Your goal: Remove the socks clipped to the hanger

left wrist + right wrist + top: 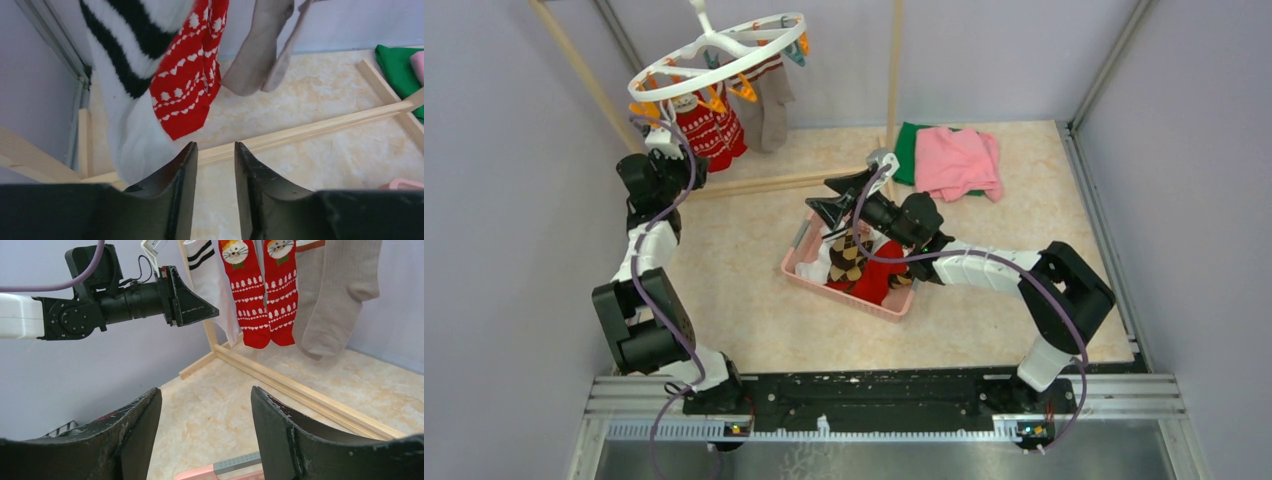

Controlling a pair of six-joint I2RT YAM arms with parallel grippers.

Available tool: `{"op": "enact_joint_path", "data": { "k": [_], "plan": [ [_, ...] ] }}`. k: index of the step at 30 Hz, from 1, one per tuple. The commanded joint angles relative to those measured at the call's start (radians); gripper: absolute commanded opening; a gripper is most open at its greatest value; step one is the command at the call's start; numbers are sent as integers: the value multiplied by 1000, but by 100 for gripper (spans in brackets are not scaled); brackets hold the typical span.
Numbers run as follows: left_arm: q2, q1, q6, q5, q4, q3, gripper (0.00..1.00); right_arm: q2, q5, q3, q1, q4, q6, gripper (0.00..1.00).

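The white ring hanger (724,50) hangs at the back left with orange clips. Several socks dangle from it: a white sock with black stripes (125,100), a red patterned pair (712,130) (187,85) and a grey pair (772,110) (260,55). My left gripper (682,150) (215,150) sits just below the white and red socks, jaws partly open with only floor between them; the white sock brushes its left finger (182,170). My right gripper (817,195) (205,395) hovers open and empty above the basket's left end, facing the socks (260,295).
A pink basket (796,262) (220,470) in the middle holds brown argyle, red and white socks. Folded pink and green cloths (954,160) lie at the back right. The wooden rack's base rails (310,131) (300,390) run along the floor below the hanger.
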Motion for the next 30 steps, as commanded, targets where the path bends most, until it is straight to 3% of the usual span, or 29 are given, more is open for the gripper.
{"op": "enact_joint_path", "data": {
  "k": [1, 3, 4, 13, 15, 17, 18, 20, 25, 28, 30],
  "plan": [
    [-12, -21, 34, -69, 116, -13, 26, -35, -6, -4, 9, 59, 21, 63],
    [-14, -23, 38, -64, 82, -1, 3, -35, 2, 3, 9, 47, 17, 60],
    [-19, -24, 36, -55, 65, 0, 0, -34, 5, 8, 9, 36, 12, 59],
    [-159, -79, 60, 124, -175, -42, 0, -33, 65, 40, 10, -33, -7, 53],
    [-202, -78, 67, 126, -235, -55, 0, -46, 139, 59, 3, -114, -39, 61],
    [-229, -78, 93, 94, -330, -50, 0, -48, 215, 101, -26, -227, -50, 64],
    [-233, -77, 102, 62, -398, -35, 7, -45, 234, 122, -54, -276, -44, 64],
    [-224, -69, 146, 47, -495, -13, 34, -35, 223, 157, -122, -327, -14, 64],
    [-201, -23, 226, 39, -647, 6, 82, 58, 133, 290, -258, -345, 9, 63],
    [-213, -4, 238, 33, -672, -22, 94, 134, 207, 394, -279, -400, -41, 62],
    [-225, 6, 257, 29, -697, -34, 96, 161, 328, 426, -279, -427, -62, 69]
  ]
}}
